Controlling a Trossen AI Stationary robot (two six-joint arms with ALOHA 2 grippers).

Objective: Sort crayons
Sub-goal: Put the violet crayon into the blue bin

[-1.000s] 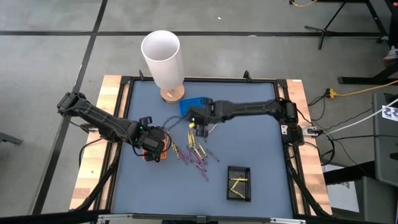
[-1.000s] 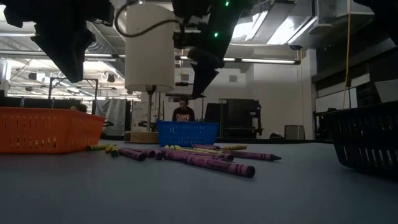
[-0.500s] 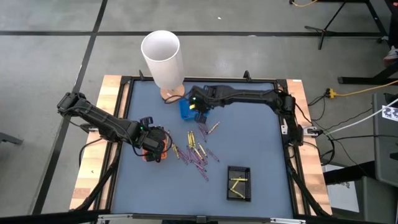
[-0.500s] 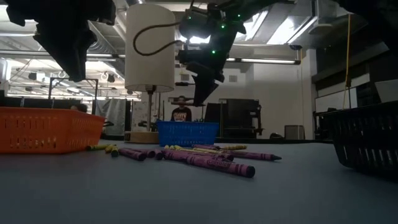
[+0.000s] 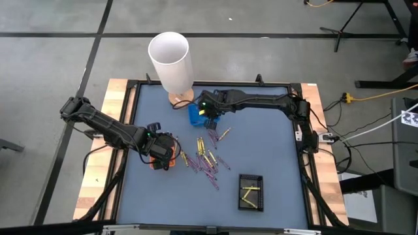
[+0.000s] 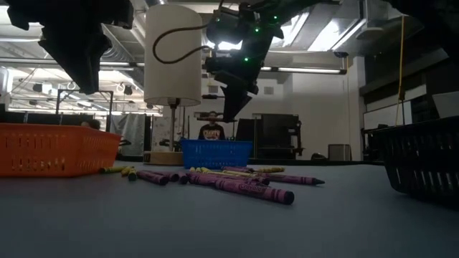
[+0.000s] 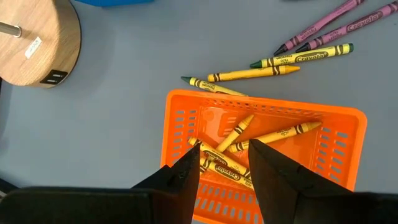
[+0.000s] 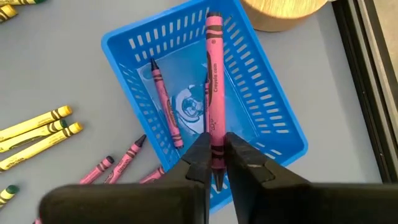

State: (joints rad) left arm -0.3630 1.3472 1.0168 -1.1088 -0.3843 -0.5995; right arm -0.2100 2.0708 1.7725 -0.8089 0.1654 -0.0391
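My right gripper (image 8: 216,163) hangs over the blue tray (image 8: 267,118), (image 5: 196,113) at the table's far middle, shut on a pink crayon (image 8: 213,74). Two pink crayons lie in that tray. My left gripper (image 7: 224,165) is open and empty above the orange tray (image 7: 345,146), (image 5: 164,155) at the left, which holds several yellow crayons (image 7: 239,130). Loose yellow and pink crayons (image 5: 206,158) lie flat on the mat between the trays; they also show in the low view (image 6: 237,183). My right gripper pinches the pink crayon between its two fingers (image 8: 198,160) near its pointed end (image 8: 214,140). The crayon lies along the fingers and its flat end (image 8: 213,18) sticks out well past the fingertips. It is lifted clear, above the blue tray.
A white cylinder lamp (image 5: 171,59) on a round wooden base (image 8: 280,12) stands just beyond the blue tray. A black tray (image 5: 251,192) with yellow crayons sits at the near right. A raised black frame (image 5: 297,117) edges the mat. A person (image 6: 211,130) shows far behind the table.
My right gripper has gone from above the loose crayons toward the table's far edge and a little left, ending over the blue tray, then kept still. My left gripper has stayed above the orange tray.
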